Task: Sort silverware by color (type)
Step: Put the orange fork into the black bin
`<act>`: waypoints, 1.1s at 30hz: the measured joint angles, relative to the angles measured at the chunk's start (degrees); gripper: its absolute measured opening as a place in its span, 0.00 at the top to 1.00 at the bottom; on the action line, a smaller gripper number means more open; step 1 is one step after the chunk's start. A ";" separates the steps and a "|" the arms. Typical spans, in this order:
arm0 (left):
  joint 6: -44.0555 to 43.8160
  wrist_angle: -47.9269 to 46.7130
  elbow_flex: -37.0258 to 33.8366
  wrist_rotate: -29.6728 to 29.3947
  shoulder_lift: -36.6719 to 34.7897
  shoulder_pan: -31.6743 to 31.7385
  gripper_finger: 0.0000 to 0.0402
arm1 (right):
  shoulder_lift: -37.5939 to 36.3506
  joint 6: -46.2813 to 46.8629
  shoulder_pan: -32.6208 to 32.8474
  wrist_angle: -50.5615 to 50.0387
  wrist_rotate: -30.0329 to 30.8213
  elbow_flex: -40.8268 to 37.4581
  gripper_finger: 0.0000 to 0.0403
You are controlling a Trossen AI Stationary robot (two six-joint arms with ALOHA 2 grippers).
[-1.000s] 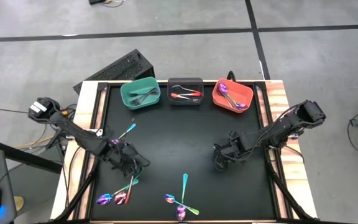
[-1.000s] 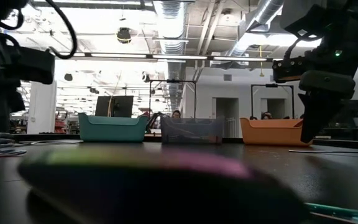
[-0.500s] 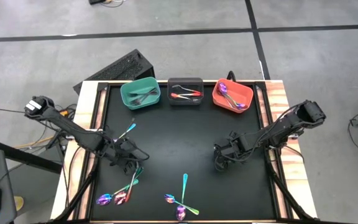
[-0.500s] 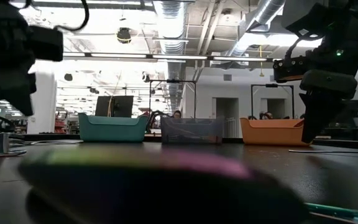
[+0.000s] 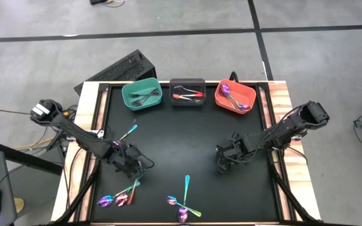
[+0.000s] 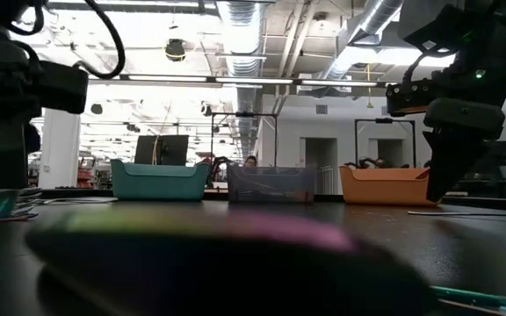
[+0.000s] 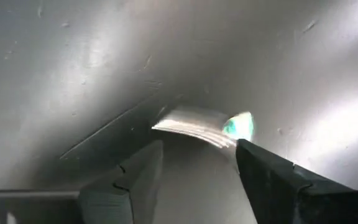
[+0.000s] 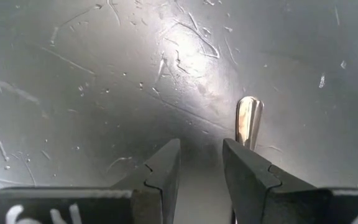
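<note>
Left end effector (image 7: 194, 165) released, fingers spread over an iridescent fork (image 7: 197, 127), apparently not gripping. Right end effector (image 8: 197, 163) parted, empty, low over the table (image 5: 181, 135) beside a silver handle (image 8: 248, 121).

Iridescent silverware (image 5: 123, 198) lay flat in a cluster at the counter's (image 5: 181, 138) near-left; more pieces (image 5: 184, 202) lay crossed near the middle front, and one teal-handled spoon (image 5: 128, 132) lay apart, farther back.
</note>
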 joint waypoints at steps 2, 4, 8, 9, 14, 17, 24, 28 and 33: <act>0.34 -1.79 -0.43 0.11 1.15 -0.04 0.54 | 0.00 -0.02 0.00 -0.01 0.00 0.00 0.66; 0.66 -1.56 -0.22 0.52 1.44 -0.04 0.58 | 0.00 -0.01 0.00 0.00 0.00 0.00 0.66; 2.41 -2.15 -0.12 -0.31 2.58 0.23 0.72 | 0.00 -0.02 0.00 0.04 0.00 0.00 0.66; 2.91 -2.34 -0.17 -0.44 2.64 0.54 0.76 | 0.00 -0.02 0.00 0.08 0.00 -0.02 0.66; 6.27 -2.29 -0.31 -2.37 2.37 2.63 0.97 | 0.00 -0.02 -0.17 1.36 0.44 -0.02 0.66; 9.50 -0.67 -0.42 -7.71 2.52 4.99 0.98 | 0.00 -0.13 -0.76 5.81 3.35 -0.02 0.66; 18.00 1.99 1.43 -9.71 2.29 9.55 1.00 | 0.00 -7.88 -2.96 17.98 4.68 -0.02 0.66; 21.01 2.47 2.93 -7.28 1.01 9.32 1.00 | 0.00 -8.66 -3.92 19.63 4.63 -0.02 0.66; 25.40 4.51 2.94 -6.04 -0.33 8.37 0.95 | 0.94 -9.02 -4.66 20.62 4.49 -0.02 0.66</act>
